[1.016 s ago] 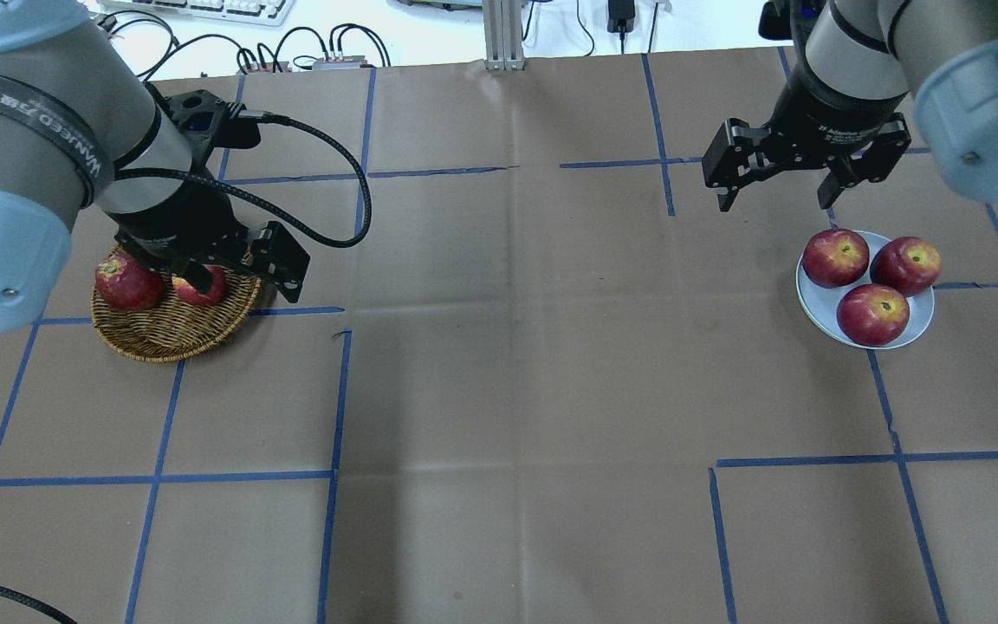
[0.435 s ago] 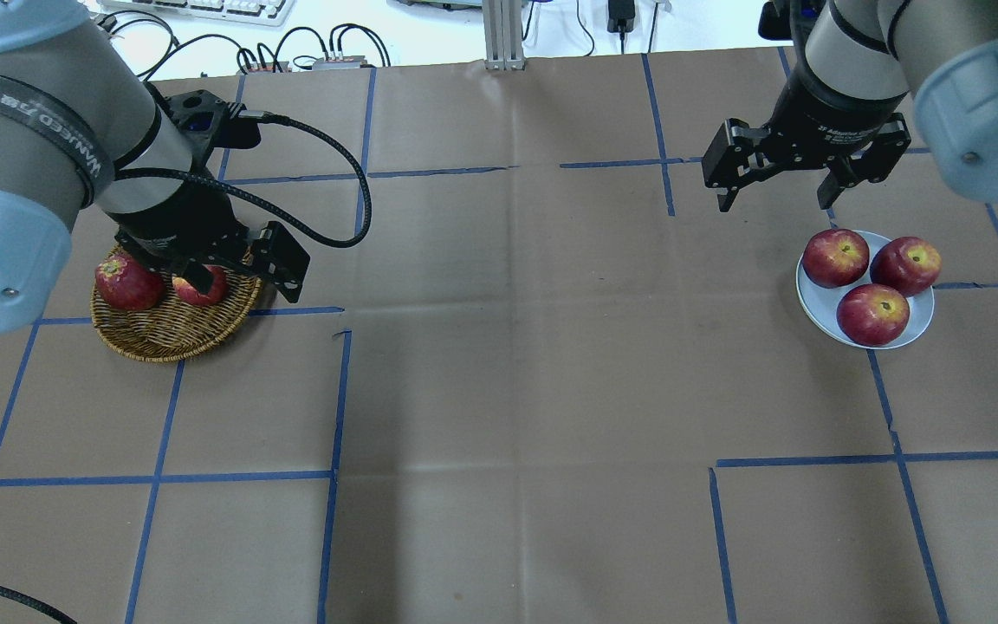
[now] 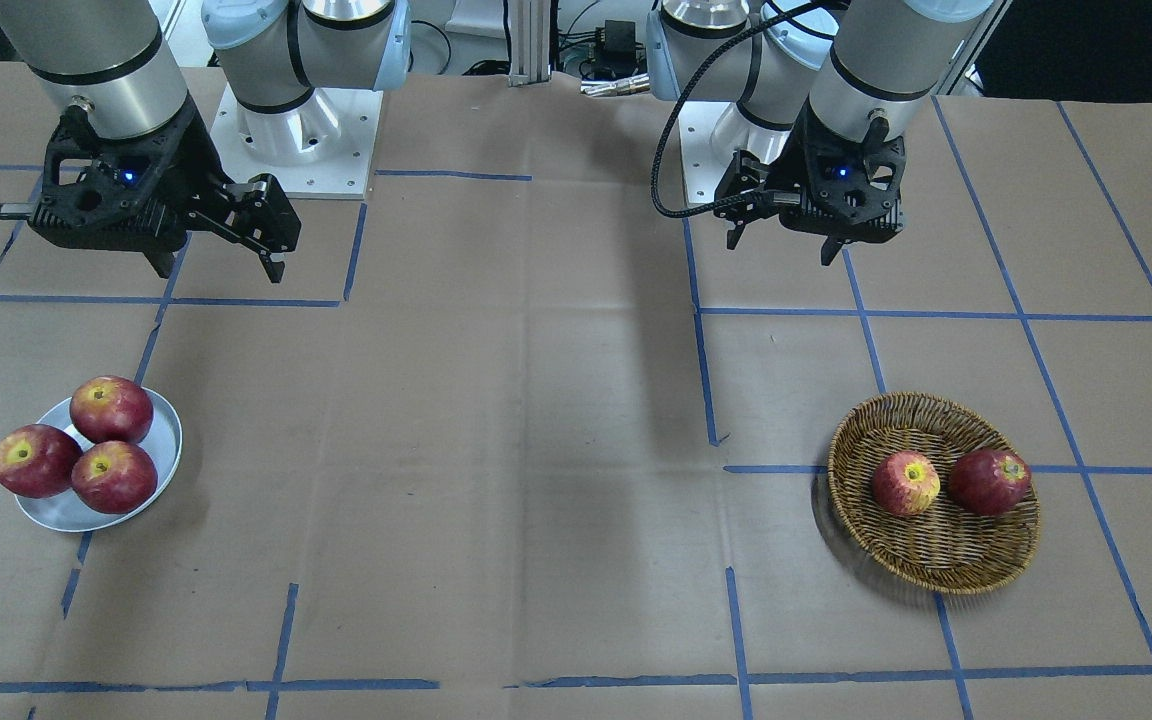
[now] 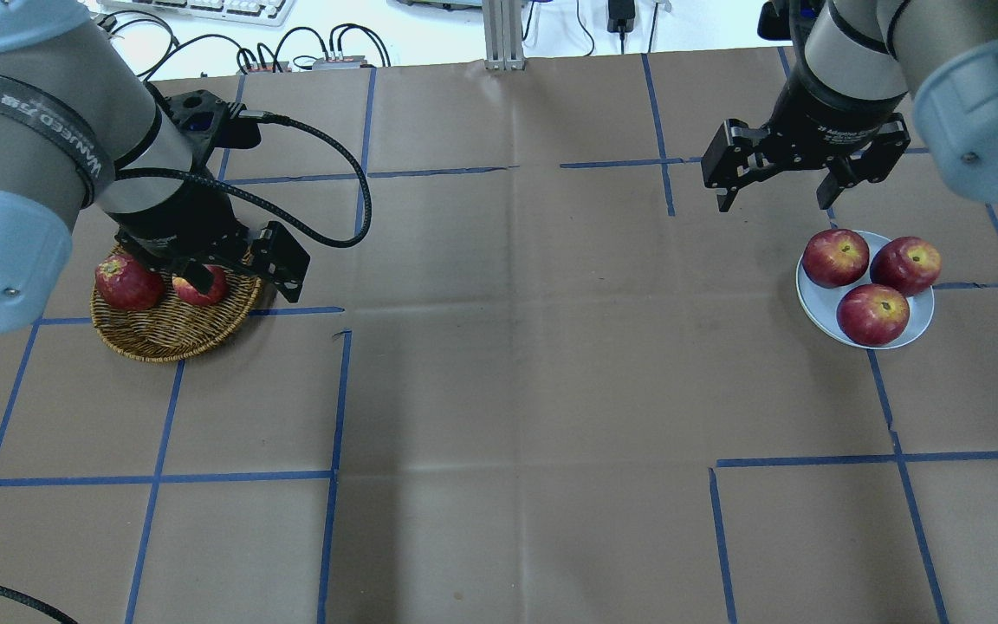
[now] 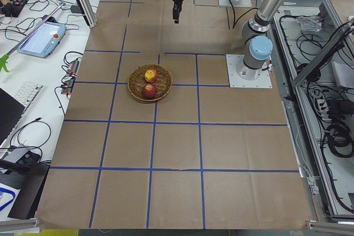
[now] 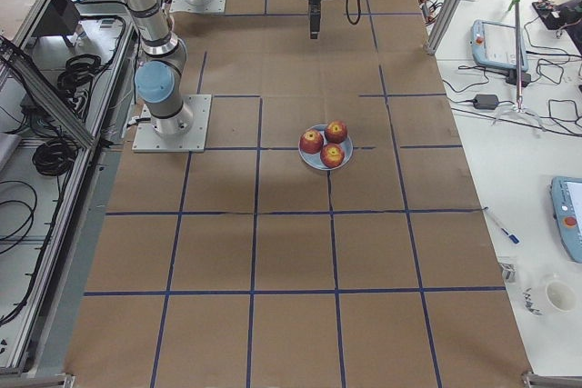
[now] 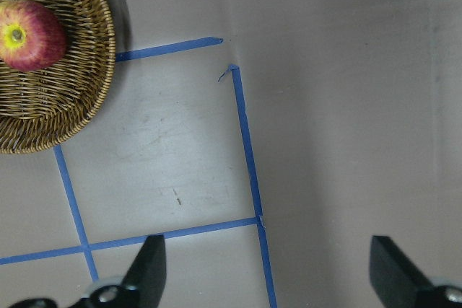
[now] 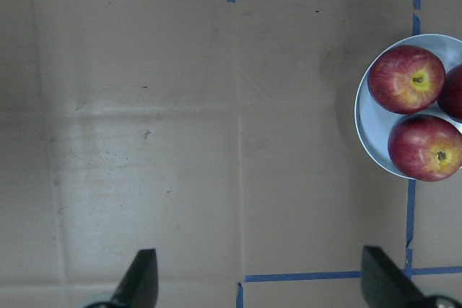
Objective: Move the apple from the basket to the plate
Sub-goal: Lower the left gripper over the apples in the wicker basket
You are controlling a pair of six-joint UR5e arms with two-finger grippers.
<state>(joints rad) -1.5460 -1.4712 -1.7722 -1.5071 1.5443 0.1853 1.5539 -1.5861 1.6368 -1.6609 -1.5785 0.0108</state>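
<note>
The left hand [image 7: 267, 250] hangs above the brown paper-covered bench [image 7: 325, 106], fingers spread wide. At its 10 o'clock, well apart, the pale red, yellow-streaked apple [image 7: 29, 35] lies in the round tan wicker basket [image 7: 79, 99] beside a dark red apple [image 3: 989, 481]. Farthest, the right hand [image 3: 221, 270], equally wide, hangs near the small grey-white round plate [image 3: 164, 450].

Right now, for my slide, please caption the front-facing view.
Left hand and right hand open; the apple and a darker apple in the basket, three apples on the plate.
</note>
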